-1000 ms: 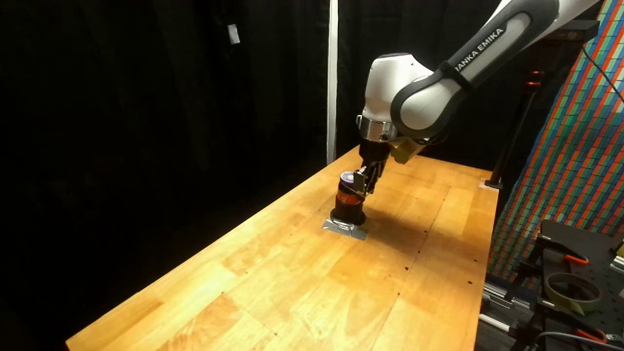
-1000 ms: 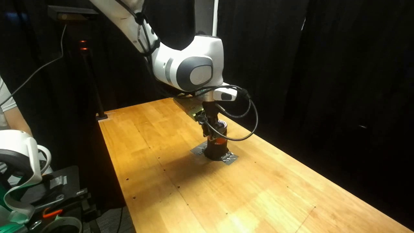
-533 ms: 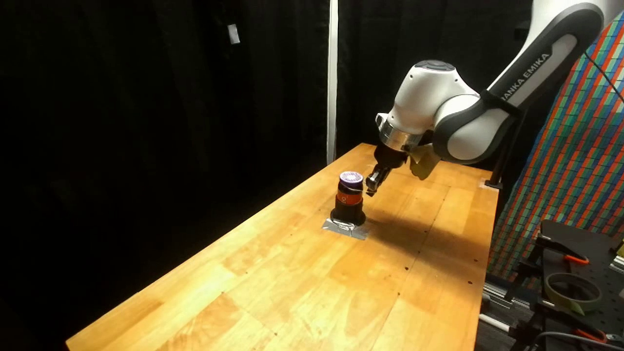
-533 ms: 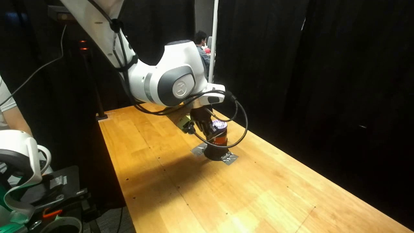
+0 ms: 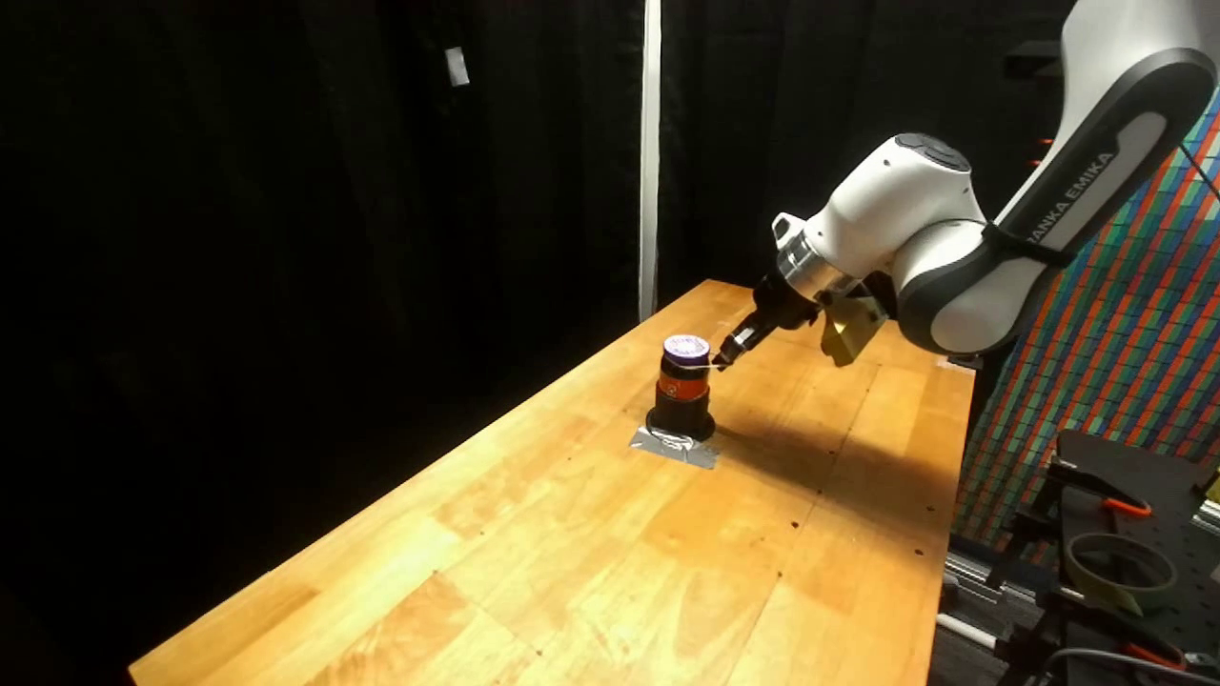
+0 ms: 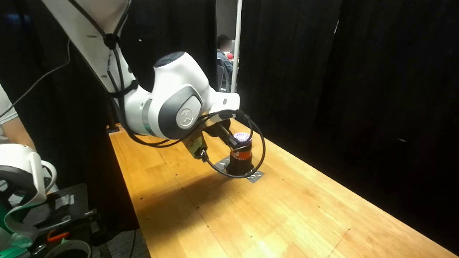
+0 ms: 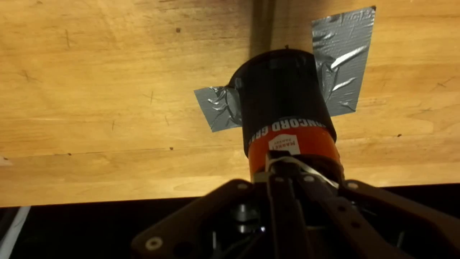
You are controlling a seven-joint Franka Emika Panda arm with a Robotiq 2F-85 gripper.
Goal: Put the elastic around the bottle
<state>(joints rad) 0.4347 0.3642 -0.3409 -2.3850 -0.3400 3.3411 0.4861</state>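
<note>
The bottle point(image 5: 683, 387) stands upright, with a dark body, an orange label and a purple-and-white cap. Its label also shows in an exterior view point(image 6: 241, 155) and in the wrist view point(image 7: 305, 141). A thin pale elastic point(image 5: 703, 366) passes across the bottle just below the cap and runs to my fingertips. In the wrist view the elastic point(image 7: 316, 172) bends over the fingertips and runs off to the right. My gripper point(image 5: 721, 363) is tilted beside the bottle's upper part, its jaws together on the elastic. The gripper hides the cap in the wrist view point(image 7: 282, 158).
The bottle sits in a black holder point(image 5: 681, 417) fixed to the wooden table point(image 5: 591, 553) with silver tape point(image 5: 673, 448). A black cable loop point(image 6: 264, 143) hangs from the arm in front of the bottle. The table's edge runs behind the bottle in the wrist view point(image 7: 107, 202).
My gripper has drawn back from the bottle's top and tilted over, with the arm swinging away and lower. The elastic now stretches between bottle and fingertips. The bottle has not moved.
</note>
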